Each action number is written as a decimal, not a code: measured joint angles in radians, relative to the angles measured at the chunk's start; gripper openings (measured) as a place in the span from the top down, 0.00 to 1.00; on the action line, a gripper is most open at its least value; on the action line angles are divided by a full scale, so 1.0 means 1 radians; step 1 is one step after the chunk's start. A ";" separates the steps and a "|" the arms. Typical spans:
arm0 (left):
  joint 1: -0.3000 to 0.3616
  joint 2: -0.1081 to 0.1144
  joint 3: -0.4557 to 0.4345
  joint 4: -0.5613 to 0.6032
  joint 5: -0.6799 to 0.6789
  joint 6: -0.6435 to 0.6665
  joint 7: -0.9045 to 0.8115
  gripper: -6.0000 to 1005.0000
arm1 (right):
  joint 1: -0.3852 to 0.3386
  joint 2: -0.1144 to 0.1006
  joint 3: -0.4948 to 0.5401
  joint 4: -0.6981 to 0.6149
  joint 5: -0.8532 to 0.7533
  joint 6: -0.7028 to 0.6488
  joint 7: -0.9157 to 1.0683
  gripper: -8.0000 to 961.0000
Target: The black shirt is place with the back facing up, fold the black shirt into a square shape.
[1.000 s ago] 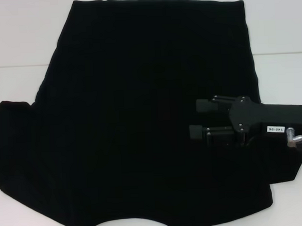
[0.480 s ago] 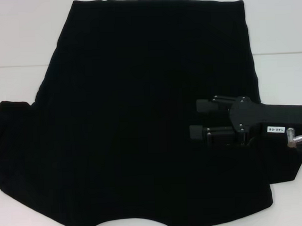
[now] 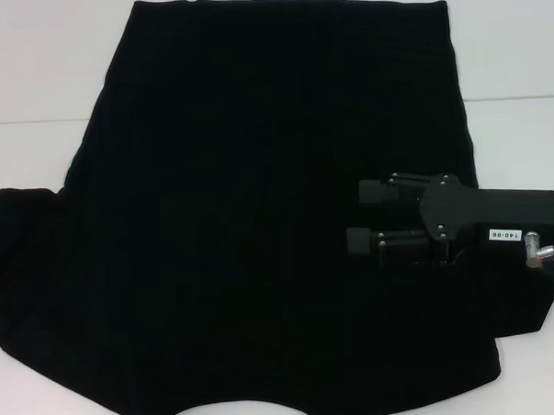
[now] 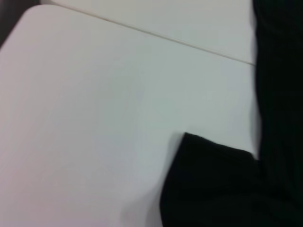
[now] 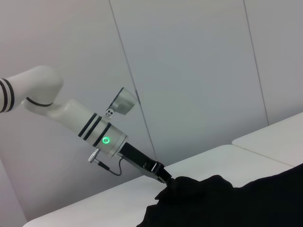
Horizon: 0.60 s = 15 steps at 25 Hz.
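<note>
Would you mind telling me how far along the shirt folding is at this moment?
Early. Done: the black shirt lies spread on the white table, no print showing. In hand: the left gripper is at the shirt's left sleeve, lifting its edge a little; the right gripper is open over the shirt's right side. Left: no fold shows yet, so all folds to a square remain.
</note>
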 joint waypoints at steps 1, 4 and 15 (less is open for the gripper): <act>-0.003 0.001 0.001 0.000 0.000 0.010 0.000 0.99 | 0.000 0.000 -0.001 0.000 0.000 0.000 0.000 0.08; -0.011 0.002 0.002 0.001 -0.006 0.026 0.001 0.99 | 0.000 0.000 -0.002 0.000 0.000 0.001 0.000 0.08; -0.065 0.009 0.065 0.003 -0.078 0.031 0.023 0.99 | -0.004 -0.001 -0.003 0.000 0.000 -0.001 0.000 0.08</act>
